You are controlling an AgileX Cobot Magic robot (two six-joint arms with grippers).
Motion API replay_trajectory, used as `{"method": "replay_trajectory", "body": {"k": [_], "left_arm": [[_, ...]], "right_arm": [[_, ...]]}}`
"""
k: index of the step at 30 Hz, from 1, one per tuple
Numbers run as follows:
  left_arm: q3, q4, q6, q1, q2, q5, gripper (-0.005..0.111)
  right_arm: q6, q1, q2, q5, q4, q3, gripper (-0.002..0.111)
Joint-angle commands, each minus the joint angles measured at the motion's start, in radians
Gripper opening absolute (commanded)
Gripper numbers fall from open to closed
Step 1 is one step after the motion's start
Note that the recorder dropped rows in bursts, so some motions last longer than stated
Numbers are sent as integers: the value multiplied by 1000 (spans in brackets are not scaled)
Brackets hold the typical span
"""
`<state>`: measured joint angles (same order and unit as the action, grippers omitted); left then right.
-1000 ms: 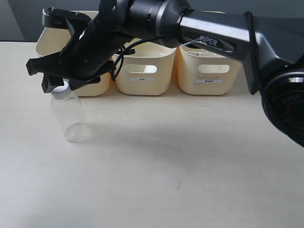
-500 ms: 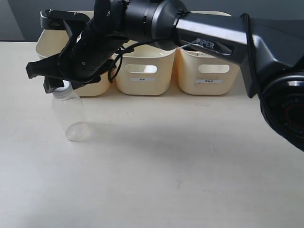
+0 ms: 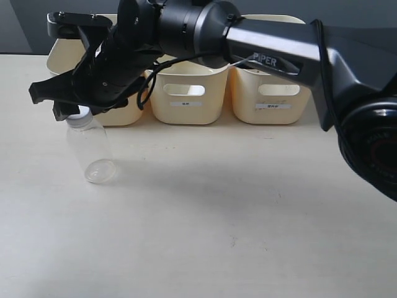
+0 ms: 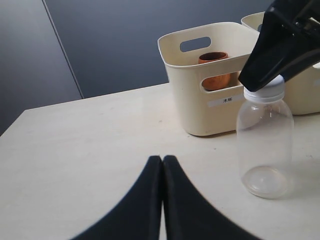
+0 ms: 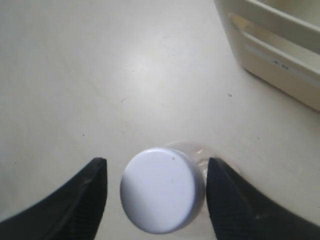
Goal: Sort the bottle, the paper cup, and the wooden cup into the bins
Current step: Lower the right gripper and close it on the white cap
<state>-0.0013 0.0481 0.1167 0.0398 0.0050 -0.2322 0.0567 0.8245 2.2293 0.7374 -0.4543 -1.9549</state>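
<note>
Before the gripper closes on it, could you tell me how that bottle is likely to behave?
The bottle looks empty and see-through, so probably light. Thin clear walls would likely flex; its white cap, between the open right gripper fingers, seems stiffer. Tall and upright, it may tip if nudged.

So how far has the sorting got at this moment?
Done: the wooden cup already sits in the left bin. In hand: the right gripper is open around the white cap of the bottle, which stands upright on the table, not yet gripped. The left gripper is shut and idle. Left: binning the bottle; the paper cup is not visible.
</note>
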Motion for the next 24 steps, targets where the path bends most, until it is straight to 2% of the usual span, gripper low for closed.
{"method": "replay_trajectory", "body": {"k": [1,11,13,19,22,24], "left_arm": [[1,-5,-2,3,-5,1,0],[1,-5,-2,3,-5,1,0],[1,-5,-2,3,-5,1,0],[1,-5,-2,3,-5,1,0],[1,-5,-2,3,-5,1,0],[1,-5,-2,3,-5,1,0]], "right_arm": [[-16,4,6,-11,23,-5,57],[-16,4,33,-13,1,-5,55],[-16,4,33,-15,1,-5,49],[-16,4,33,-7,12,-5,15],[-16,4,29,-7,12,-5,4],[-16,4,24,-4,12,-5,1]]}}
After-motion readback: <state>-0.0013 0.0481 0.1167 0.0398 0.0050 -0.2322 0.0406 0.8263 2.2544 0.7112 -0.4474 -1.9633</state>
